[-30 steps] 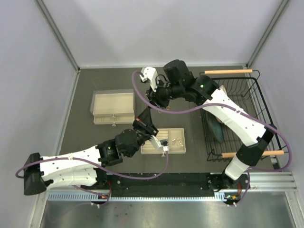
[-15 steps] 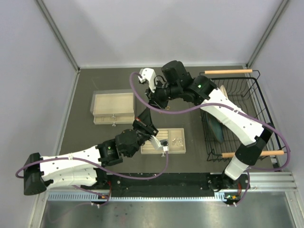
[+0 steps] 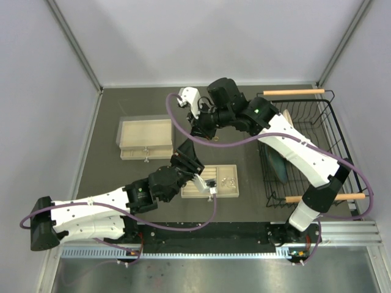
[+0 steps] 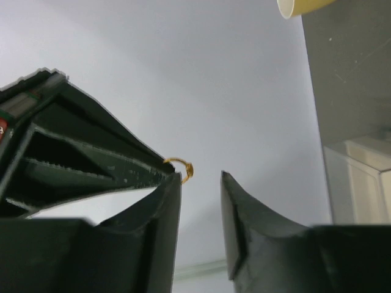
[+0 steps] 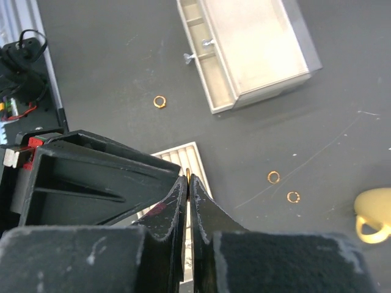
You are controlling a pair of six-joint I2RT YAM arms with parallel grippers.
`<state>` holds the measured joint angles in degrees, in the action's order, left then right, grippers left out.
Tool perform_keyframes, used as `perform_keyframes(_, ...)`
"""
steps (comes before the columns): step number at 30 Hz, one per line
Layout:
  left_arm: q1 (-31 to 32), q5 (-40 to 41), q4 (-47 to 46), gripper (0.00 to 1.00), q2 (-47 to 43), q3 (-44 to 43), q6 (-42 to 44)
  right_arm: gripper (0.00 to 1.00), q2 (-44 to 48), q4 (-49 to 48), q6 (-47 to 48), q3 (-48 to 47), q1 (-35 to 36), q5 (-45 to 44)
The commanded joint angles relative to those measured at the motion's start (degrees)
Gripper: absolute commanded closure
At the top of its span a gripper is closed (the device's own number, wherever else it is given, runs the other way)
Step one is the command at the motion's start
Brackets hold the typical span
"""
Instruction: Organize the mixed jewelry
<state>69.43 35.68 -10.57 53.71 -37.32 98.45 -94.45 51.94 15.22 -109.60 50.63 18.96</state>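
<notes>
Held above the desk (image 3: 122, 110), mid-handover: the right claw (image 5: 188, 181) is pinched shut on a gold ring (image 4: 179, 169), while the left claw (image 4: 200, 180) stands slightly parted and empty. It should widen and back straight off without nudging the ring. A second earlier, the right claw sat slightly further right.

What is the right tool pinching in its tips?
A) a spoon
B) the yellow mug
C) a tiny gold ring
C: the right tool is shut, and the left wrist view shows a tiny gold ring poking out from its tips.
</notes>
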Motion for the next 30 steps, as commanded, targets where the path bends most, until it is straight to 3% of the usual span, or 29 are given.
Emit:
perform_keyframes(1,0.27,1.14,1.16,0.51,-1.95,-3.19,-3.79,1.00,0.41,-1.23,0.86,-3.78,0.43,-4.01)
perform_keyframes(3,0.27,1.14,1.60,0.38,-2.38,-4.07,-4.67,1.00,0.67,-0.97,1.39,-3.43,0.17,-4.98)
perform_keyframes(6,0.27,1.14,3.61,0.33,-2.82,-6.00,-7.22,1.00,0.41,-0.88,1.39,-3.07,-1.23,-5.16)
perform_keyframes(10,0.27,1.41,9.24,0.31,-3.53,-10.91,-14.14,1.00,0.15,-0.88,-0.63,-3.16,-4.91,-2.27)
perform_keyframes(15,0.18,1.15,25.21,0.31,-2.48,-21.10,-25.22,1.00,1.20,-0.62,-2.21,-2.72,-10.02,0.81)
perform_keyframes(20,-0.26,-1.83,45.68,0.32,4.79,-42.01,-42.88,1.00,3.04,0.70,-3.36,-2.64,-16.69,5.90)
perform_keyframes(21,-1.30,-2.80,53.29,0.31,6.56,-45.87,-48.39,1.00,3.48,0.88,-3.10,-2.20,-17.31,6.70)
perform_keyframes(23,-3.24,-5.43,61.33,0.31,12.34,-59.05,-53.69,1.00,4.97,1.05,-2.31,-0.18,-18.19,7.05)
perform_keyframes(24,-6.55,-9.45,68.16,0.31,14.29,-63.53,-58.42,1.00,5.42,1.06,-1.26,0.70,-18.37,7.05)
perform_keyframes(26,-13.83,-15.17,73.39,0.31,19.99,-76.28,-62.75,1.00,6.03,1.06,-0.72,2.63,-18.90,7.58)
perform_keyframes(27,-16.84,-22.25,78.28,0.31,21.68,-83.20,-66.77,1.00,6.21,0.97,-0.55,3.07,-19.16,8.80)
perform_keyframes(30,-28.71,-36.31,82.54,0.32,25.65,-87.39,-73.20,1.00,6.65,1.06,-0.72,3.69,-19.96,10.65)
